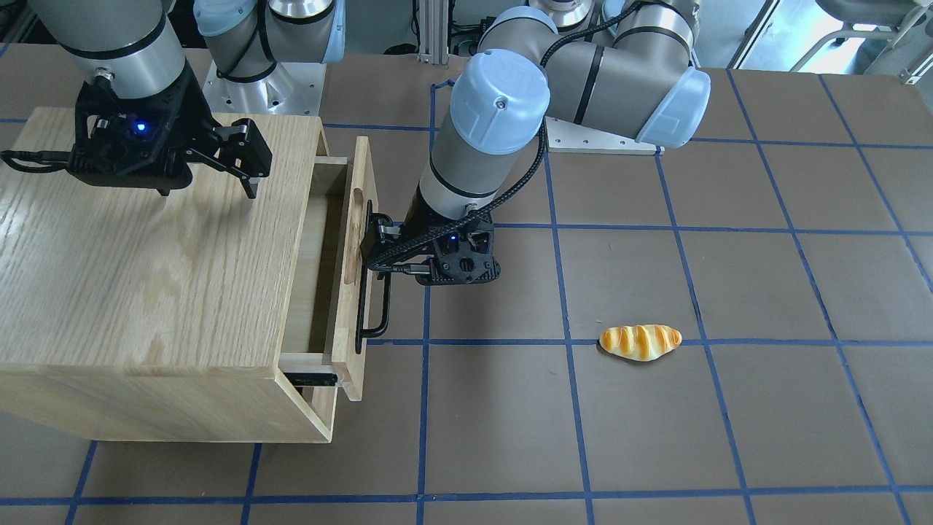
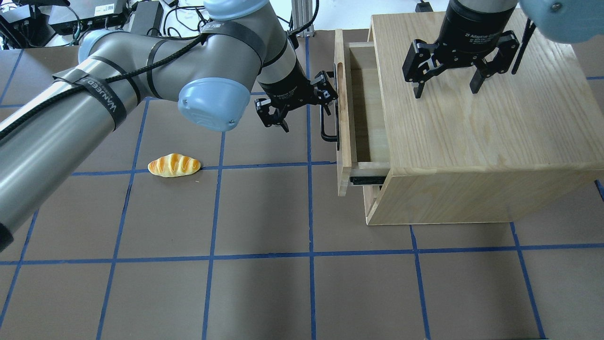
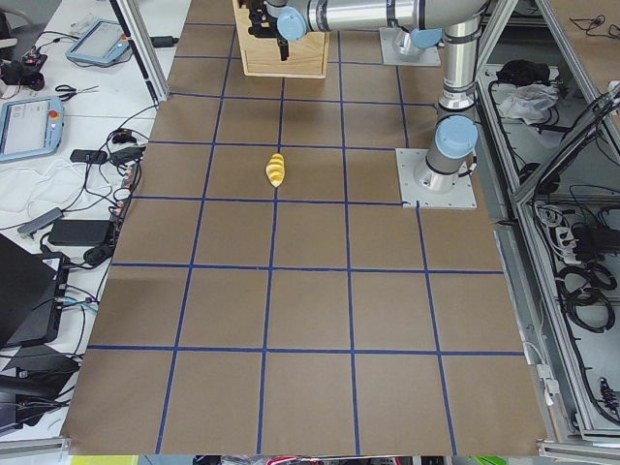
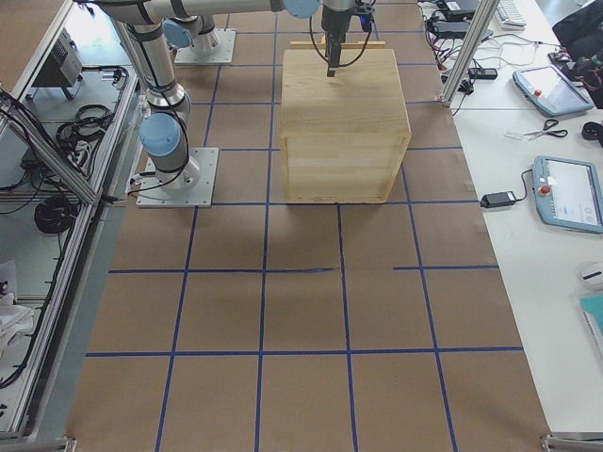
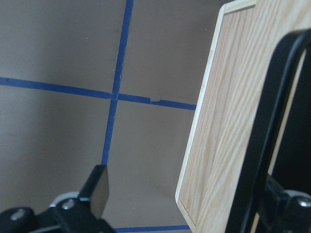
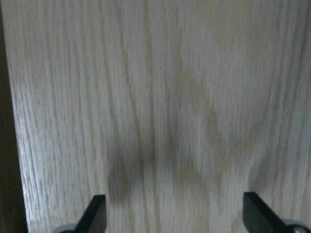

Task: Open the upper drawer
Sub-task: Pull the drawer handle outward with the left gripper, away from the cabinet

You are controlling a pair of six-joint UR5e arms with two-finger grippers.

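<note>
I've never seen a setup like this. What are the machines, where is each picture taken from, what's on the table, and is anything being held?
Two robot arms work at a taped table. Two pictures look down from behind and across it, two from its ends, two from cameras on the wrists. On the table are an oak cabinet and a bread roll. The upper drawer is pulled partly out. The left gripper is open, one finger by the drawer's black handle, clamping nothing. The right gripper hangs open over the cabinet top, holding nothing.
</note>
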